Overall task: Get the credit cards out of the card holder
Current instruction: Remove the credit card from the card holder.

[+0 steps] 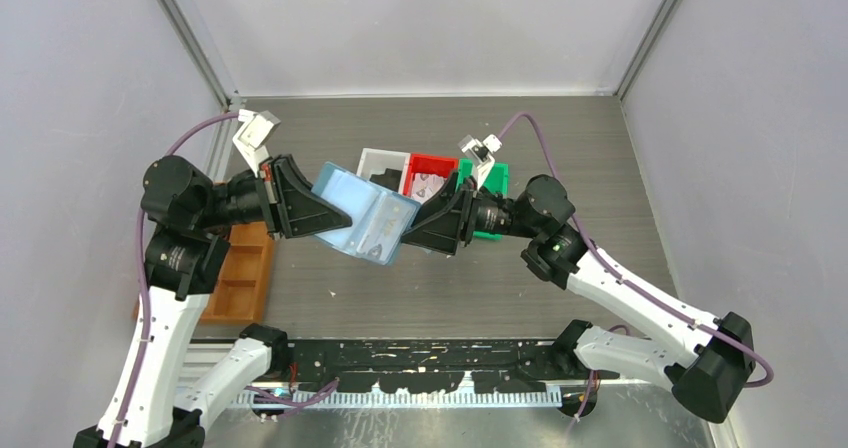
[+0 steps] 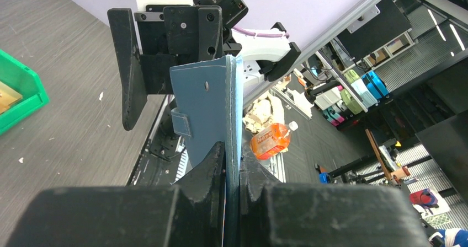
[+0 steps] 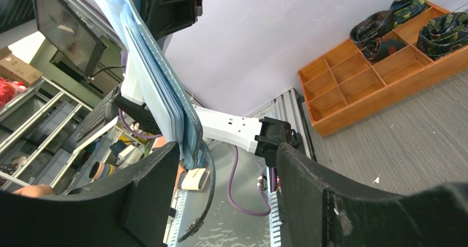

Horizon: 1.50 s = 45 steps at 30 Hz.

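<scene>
Aloft, flat blue card holder (image 1: 358, 214), perhaps leather, layered edges.

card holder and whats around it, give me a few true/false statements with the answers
1. The card holder is held up off the table, pinched in the left gripper. True.
2. The right gripper is clamped shut on the card holder. False: its jaws stand wide open, the holder's edge next to one finger.
3. In the top view the green bin is left of the white bin. False: left to right they run white, red bin, green.
4. The orange-brown tray lies on the left arm's side. True.
</scene>
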Available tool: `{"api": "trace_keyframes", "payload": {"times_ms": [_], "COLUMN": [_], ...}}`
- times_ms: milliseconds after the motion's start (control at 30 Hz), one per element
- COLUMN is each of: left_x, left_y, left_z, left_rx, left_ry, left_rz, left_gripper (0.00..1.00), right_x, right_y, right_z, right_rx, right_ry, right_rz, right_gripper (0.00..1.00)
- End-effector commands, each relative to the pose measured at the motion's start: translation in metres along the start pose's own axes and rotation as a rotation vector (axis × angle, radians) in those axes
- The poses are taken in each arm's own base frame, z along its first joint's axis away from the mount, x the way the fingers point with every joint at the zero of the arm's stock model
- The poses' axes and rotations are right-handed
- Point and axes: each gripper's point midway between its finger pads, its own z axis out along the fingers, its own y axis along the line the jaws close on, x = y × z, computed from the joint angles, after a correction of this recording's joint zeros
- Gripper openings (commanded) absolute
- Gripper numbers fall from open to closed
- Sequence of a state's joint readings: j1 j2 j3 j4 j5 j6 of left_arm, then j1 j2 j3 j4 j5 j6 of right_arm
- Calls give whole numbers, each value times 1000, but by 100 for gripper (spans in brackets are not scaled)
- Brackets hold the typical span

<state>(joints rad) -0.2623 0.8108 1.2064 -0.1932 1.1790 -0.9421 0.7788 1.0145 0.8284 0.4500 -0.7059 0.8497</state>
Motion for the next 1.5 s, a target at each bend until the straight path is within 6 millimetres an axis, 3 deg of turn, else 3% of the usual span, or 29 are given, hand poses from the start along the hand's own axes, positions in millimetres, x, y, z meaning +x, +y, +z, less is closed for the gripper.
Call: {"api": "trace_keyframes", "payload": {"times_ms": [0, 533, 1000, 1333, 1467], "left_x": [-10, -17, -18, -10, -8], "left_y": [-20, -31, -30, -3, 2], "left_z": [-2, -2, -2, -1, -1], "left_rx": [28, 36, 38, -33, -41], "left_ry": [-23, -33, -32, -26, -28], "left_rz": [89, 104, 108, 129, 123], "left_gripper": [0, 0, 0, 0, 0], "right_x": [-26, -28, -31, -32, -33], "right_y": [30, 13, 30, 74, 76], "right_z": [5, 19, 28, 26, 33], "right_rx": [-83, -80, -164, -298, -293], "right_ry": [-68, -117, -136, -108, -105], "right_rz": [-74, -35, -39, -61, -45], "right_gripper": [70, 69, 70, 75, 74]}}
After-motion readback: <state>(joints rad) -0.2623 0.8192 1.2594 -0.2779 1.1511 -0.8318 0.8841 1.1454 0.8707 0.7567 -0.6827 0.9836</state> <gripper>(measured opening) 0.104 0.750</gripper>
